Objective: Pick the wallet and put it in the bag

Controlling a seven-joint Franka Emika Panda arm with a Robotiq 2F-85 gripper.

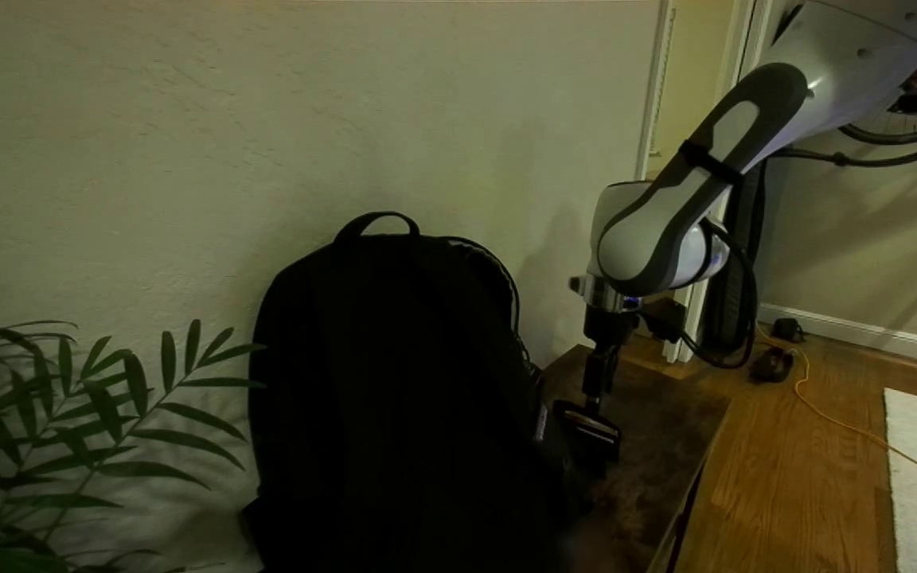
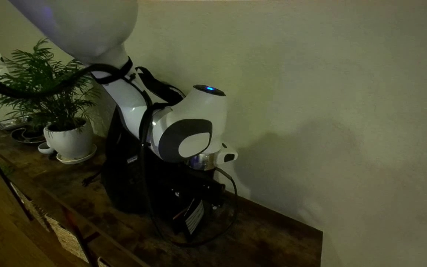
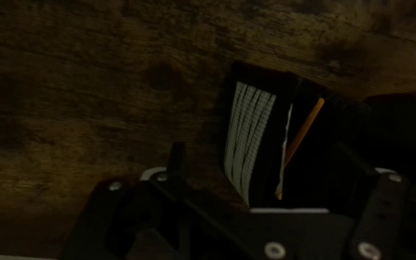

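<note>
By a pale wall (image 1: 148, 143), my gripper (image 3: 264, 150) is standing wide at a wallet (image 2: 194, 219)

Along the foot of that wall a brown tabletop (image 2: 269, 241) is stretching out, its wood grain looking dim in the wrist view. My white arm (image 1: 769, 119) is slanting down above it in both exterior views, hanging just beside a black backpack (image 1: 403, 398), which is standing upright on the tabletop in front of the wall. On the backpack's far side from my gripper, a green plant (image 2: 43, 70) is spreading out of a white pot (image 2: 70, 142) that is sitting on the same tabletop. My gripper is pointing down, its two fingers (image 3: 176, 159) standing well apart. The wallet, black, is standing on edge on the tabletop, outside the backpack and near its side; in the wrist view it is appearing between the fingers — whether either one is touching it, I cannot tell. On its outer face a pale striped panel (image 3: 247, 137) is showing, and along its parted top a thin orange strip (image 3: 304, 130) is peeking out.
</note>
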